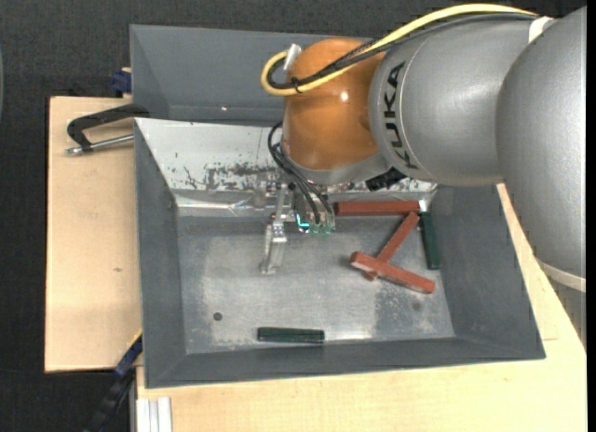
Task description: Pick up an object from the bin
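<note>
Red sticks (396,239), apart from end effector (272,261), view's right

The arm (466,95) reaches in from the right, end effector (273,253) hanging below its orange wrist (326,123).

We see a grey bin (158,263) w/ dark specks, red-brown sticks (396,275), two dark green sticks (291,335) & an orange arm cover (326,123) w/ a yellow cable (447,16).

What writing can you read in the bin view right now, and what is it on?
"KUKA": black letters running down the grey arm housing.
Nothing is written on the red pieces, the dark sticks or the bin.
</note>
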Controlling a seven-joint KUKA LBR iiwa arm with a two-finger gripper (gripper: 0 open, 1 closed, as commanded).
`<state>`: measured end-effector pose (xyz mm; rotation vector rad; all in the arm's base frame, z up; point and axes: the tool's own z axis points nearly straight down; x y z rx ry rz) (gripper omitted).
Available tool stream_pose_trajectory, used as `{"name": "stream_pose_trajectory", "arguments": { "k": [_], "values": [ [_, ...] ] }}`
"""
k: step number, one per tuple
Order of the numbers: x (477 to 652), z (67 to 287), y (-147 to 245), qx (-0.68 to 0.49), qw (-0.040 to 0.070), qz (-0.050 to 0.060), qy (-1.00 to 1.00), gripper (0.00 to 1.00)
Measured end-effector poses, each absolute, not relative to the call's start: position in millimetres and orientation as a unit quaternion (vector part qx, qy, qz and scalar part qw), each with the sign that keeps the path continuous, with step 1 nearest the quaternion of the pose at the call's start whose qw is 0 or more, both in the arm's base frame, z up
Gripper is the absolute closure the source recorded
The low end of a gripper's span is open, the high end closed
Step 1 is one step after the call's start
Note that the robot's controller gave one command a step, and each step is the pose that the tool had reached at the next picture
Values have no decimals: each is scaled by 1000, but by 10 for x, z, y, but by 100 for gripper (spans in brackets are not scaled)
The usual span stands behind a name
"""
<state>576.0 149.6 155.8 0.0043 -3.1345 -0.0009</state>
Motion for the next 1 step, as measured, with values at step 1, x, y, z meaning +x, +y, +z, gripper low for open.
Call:
{"name": "stream_pose_trajectory", "arguments": {
  "k": [1],
  "values": [
    [5781,1606,1490,0,-1,-1,-1000,0]
  ]
}}
